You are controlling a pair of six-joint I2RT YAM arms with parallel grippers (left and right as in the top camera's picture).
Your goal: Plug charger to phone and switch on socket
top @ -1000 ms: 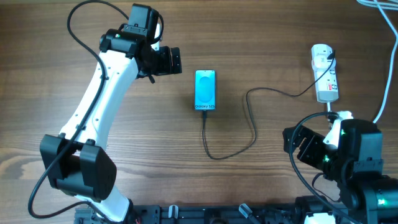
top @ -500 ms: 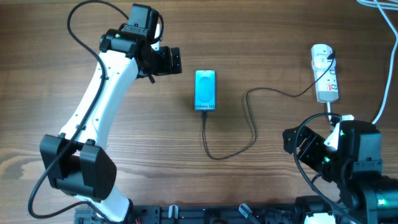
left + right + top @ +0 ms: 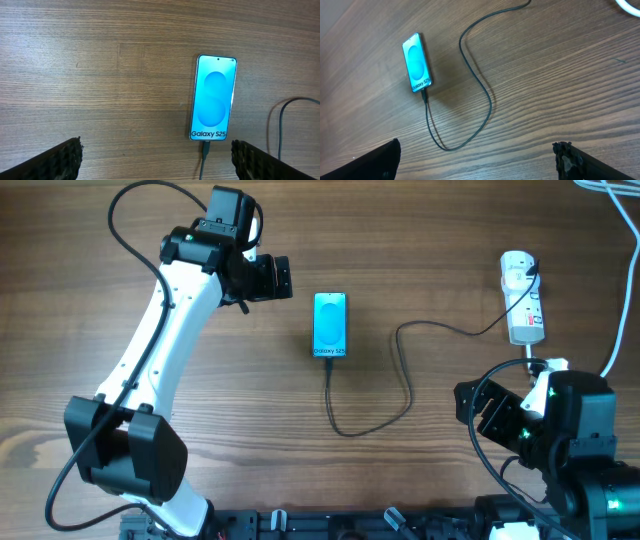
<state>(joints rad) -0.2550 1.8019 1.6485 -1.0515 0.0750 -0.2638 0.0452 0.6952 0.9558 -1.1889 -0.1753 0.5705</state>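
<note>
The phone (image 3: 330, 325) lies flat mid-table with its teal screen up, and shows in both wrist views (image 3: 214, 97) (image 3: 417, 62). The charger (image 3: 328, 395) is a thin black cable. Its connector tip (image 3: 205, 147) sits against the phone's short edge below the "Galaxy" lettering and looks inserted. From there the cable (image 3: 490, 100) loops right and runs up to the socket (image 3: 522, 300), a white strip at the far right. My left gripper (image 3: 284, 278) hovers open left of the phone (image 3: 156, 155). My right gripper (image 3: 472, 412) is open and empty, below the socket (image 3: 479, 150).
A thick white cord (image 3: 625, 300) runs along the table's right edge past the socket. The left arm's white links (image 3: 160, 350) stretch across the left half of the table. The right arm's wrist and forearm fill the near right corner.
</note>
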